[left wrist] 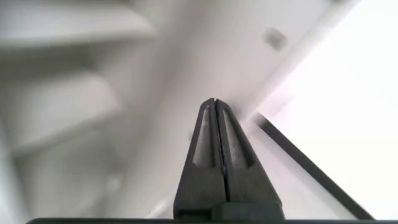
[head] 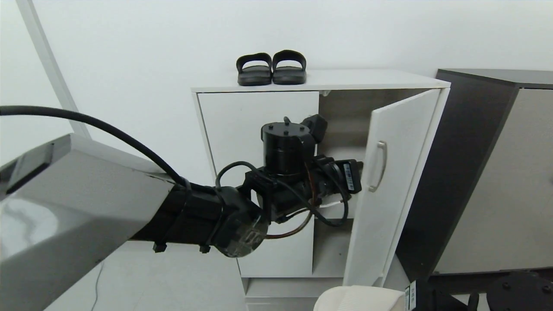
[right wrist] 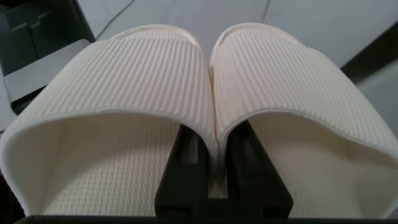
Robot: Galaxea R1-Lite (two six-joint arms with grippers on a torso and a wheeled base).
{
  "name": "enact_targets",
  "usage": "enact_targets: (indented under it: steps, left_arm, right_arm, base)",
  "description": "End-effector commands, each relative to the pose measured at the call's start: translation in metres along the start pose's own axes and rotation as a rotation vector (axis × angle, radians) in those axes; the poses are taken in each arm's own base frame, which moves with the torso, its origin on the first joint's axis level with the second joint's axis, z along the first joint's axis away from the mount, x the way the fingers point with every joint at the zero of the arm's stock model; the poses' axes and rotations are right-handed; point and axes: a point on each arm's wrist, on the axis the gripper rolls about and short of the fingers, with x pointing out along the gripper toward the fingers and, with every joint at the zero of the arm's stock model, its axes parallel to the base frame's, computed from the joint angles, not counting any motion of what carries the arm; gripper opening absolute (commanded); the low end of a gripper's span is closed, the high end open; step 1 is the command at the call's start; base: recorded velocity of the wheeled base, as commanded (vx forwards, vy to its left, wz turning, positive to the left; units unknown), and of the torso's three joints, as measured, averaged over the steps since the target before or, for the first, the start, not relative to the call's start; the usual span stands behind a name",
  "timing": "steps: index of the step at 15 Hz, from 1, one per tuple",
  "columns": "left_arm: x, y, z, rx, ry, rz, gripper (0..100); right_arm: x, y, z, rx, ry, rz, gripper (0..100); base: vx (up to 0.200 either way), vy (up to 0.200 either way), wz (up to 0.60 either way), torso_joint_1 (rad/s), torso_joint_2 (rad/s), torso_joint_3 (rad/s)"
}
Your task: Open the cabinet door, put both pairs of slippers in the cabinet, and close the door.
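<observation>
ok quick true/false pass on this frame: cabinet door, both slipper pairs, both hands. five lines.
1. The black slippers sit side by side on top of the cabinet. True.
2. The door with the handle is fully shut. False: it stands swung open, showing the inside.
3. The right hand grips the cream slippers. True: its fingers pinch the pair's inner edges together.
4. The left hand is open. False: its fingers are pressed together, holding nothing.
5. The cream slippers lie on a cabinet shelf. False: they are in the right hand, low in front of the cabinet.
</observation>
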Motion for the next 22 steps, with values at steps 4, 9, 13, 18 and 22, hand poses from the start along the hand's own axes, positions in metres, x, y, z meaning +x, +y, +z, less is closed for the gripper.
enact_targets:
  steps: [4, 9, 13, 18, 22]
  left_arm:
    - [0.002, -0.004, 0.004, 0.012, -0.035, -0.017, 0]
    - [-0.041, 0.047, 0.055, 0.071, -0.177, 0.191, 0]
    - [-0.111, 0.027, 0.060, 0.167, -0.164, 0.307, 0]
    - [-0.226, 0.012, 0.035, 0.278, -0.224, 0.713, 0]
    - [-0.337, 0.025, -0.015, 0.274, -0.309, 1.051, 0]
  right_arm:
    - [0.000, 0.001, -0.001, -0.001, 0.004, 0.007, 0]
    - [0.012, -0.031, 0.009, 0.066, -0.040, -0.130, 0]
    - [0.046, -0.060, 0.014, 0.100, -0.057, -0.461, 0]
    - [0.094, -0.092, 0.038, 0.248, -0.208, -0.766, 0]
    - [0.106, -0.110, 0.031, 0.279, -0.190, -0.874, 0]
  base:
    - [-0.150, 0.000, 0.00, -0.003, 0.00, 0.002]
    - [0.000, 0.000, 0.00, 0.000, 0.00, 0.000]
    - [0.000, 0.000, 0.00, 0.000, 0.00, 0.000]
    - [0.000, 0.000, 0.00, 0.000, 0.00, 0.000]
    - [0.000, 0.000, 0.00, 0.000, 0.00, 0.000]
